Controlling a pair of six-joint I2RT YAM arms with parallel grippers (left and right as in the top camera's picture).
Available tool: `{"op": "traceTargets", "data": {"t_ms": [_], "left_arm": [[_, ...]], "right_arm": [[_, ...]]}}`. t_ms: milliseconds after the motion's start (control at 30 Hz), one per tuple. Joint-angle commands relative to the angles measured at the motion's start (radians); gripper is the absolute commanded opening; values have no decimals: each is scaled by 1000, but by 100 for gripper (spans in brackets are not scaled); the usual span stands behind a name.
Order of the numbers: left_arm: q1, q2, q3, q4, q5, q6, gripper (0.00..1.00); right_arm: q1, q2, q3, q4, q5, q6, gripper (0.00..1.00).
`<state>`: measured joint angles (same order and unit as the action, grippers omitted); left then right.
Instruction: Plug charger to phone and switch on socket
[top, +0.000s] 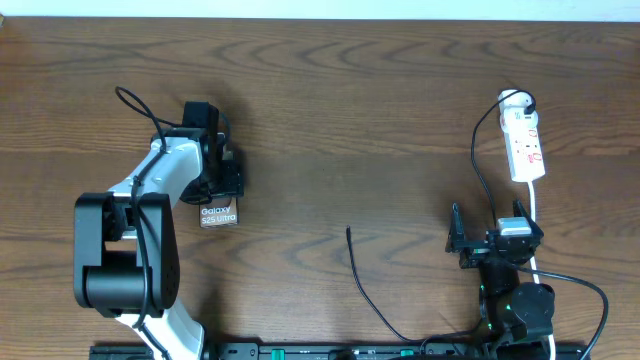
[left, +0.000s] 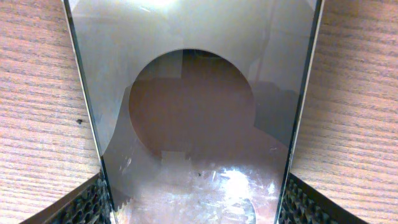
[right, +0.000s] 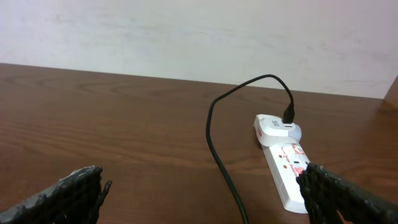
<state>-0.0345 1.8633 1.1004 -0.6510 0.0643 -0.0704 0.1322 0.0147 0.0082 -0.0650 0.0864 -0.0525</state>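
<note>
Phone lengthwise between left jaws, side edges against both pads

The phone, a bronze-grey slab lettered "Galaxy S25 Ultra" (glossy up close), sits at the left, its long edges between the left gripper's pads. The charger, a thin black cable, plugs into the far end of the white, red-marked socket at the right. Its free tip lies well apart from the phone.
</note>
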Motion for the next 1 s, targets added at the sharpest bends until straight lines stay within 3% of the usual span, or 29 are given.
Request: {"op": "traceTargets", "data": {"t_ms": [0,967], "left_arm": [[-4,27,-43,6,109,6,7],[-4,-132,-21,-27,108,6,7]], "right_arm": [[-9,-6,-3,-2,5,-8,99],[-9,-6,-3,-2,5,-8,99]]}}
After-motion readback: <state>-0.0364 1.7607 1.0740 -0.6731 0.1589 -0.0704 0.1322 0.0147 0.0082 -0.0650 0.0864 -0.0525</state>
